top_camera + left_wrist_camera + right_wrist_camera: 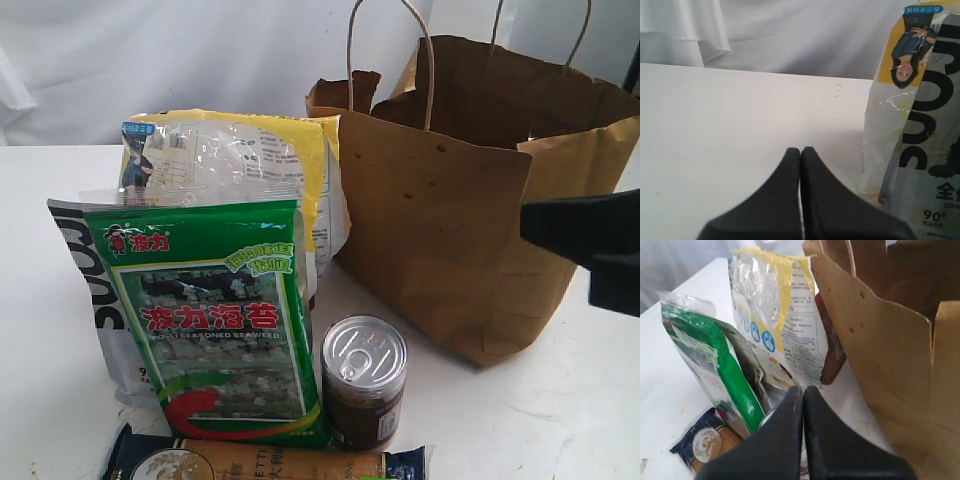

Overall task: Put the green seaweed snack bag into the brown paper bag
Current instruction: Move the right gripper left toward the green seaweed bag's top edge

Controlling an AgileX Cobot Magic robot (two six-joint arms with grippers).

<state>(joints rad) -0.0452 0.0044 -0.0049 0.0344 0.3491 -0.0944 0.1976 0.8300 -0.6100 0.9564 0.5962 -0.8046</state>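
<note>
The green seaweed snack bag (205, 320) stands upright at the front left, leaning on the packets behind it; its edge also shows in the right wrist view (725, 365). To the right stands the brown paper bag (450, 230) (890, 365), mouth open and handles up. My right gripper (803, 388) is shut and empty, hovering to the right of the can between the snack bag and the paper bag; in the exterior view my right gripper (528, 226) is a dark blur in front of the paper bag. My left gripper (800, 150) is shut and empty over bare table, beside the packets.
A grey cat-food pouch (85, 270) (925, 150) and a yellow-and-clear plastic bag (240, 150) (780, 315) stand behind the seaweed bag. A metal-lidded can (364, 375) and a flat pasta packet (260, 462) sit at the front. The white table (715, 130) stretches to the left.
</note>
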